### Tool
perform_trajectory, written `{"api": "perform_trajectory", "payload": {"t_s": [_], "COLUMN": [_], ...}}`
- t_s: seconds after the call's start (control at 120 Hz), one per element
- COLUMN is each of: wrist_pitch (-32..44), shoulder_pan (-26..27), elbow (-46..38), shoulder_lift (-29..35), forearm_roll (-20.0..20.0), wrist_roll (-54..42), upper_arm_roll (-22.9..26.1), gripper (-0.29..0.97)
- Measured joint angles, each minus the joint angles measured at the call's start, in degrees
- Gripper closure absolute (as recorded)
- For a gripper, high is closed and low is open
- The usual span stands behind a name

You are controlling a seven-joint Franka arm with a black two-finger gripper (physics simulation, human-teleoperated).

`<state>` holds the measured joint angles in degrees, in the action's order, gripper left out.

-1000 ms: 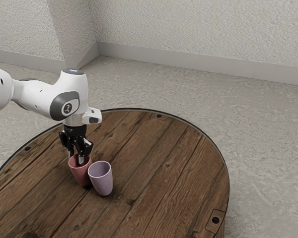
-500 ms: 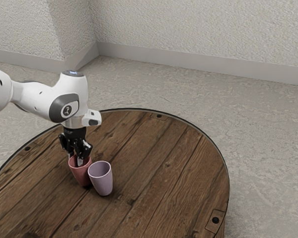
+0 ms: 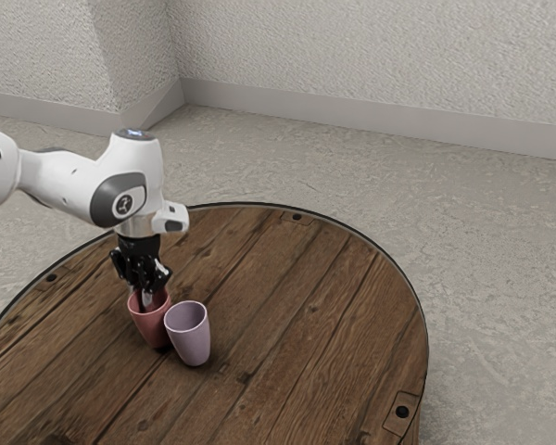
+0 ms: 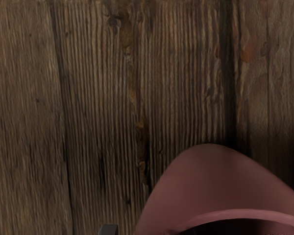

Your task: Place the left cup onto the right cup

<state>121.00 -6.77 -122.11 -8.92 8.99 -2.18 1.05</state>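
Floor: pale speckled floor running up to textured walls. It surrounds the work area and plays no part in the job.

Surface: a round top of dark, worn wooden planks with a thin dark rim. Both cups stand well in from its edge, at the exterior view's left. In the wrist view its grain runs past the cup just below the hand.

Arm: white Franka arm entering from the exterior view's left, with its hand pointing straight down. I judge that this vertical approach suits taking a cup by the rim.

Rose cup: the cup at the exterior view's left, and the one to be moved. It stands upright on the surface with its mouth up, touching or almost touching the lilac cup. In the wrist view its outer wall and rim sit directly under the hand.

Lilac cup: the target, upright and mouth up, just beside the rose cup on the exterior view's right. Its mouth is free to take the other cup.

Pincer: black, lowered to the rose cup's mouth, with its tip dipping past the rim. I cannot tell whether it is closed on the cup wall.

Step in hand: judged as taking hold of the rose cup. No lift is visible, so stacking is not yet done.

Risk: the cups stand so close that a skewed lift could nudge the lilac one.
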Motion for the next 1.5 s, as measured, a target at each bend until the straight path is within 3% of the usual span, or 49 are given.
{"api": "perform_trajectory", "payload": {"t_s": [0.983, 1.5], "wrist_pitch": [0.1, -0.9], "shoulder_pan": [-0.4, 0.0], "elbow": [-0.4, -2.9], "shoulder_lift": [0.5, 10.1], "forearm_roll": [0.4, 0.6], "wrist_roll": [0.6, 1.3], "upper_arm_roll": [0.0, 0.6], "gripper": [0.77, 0.79]}}
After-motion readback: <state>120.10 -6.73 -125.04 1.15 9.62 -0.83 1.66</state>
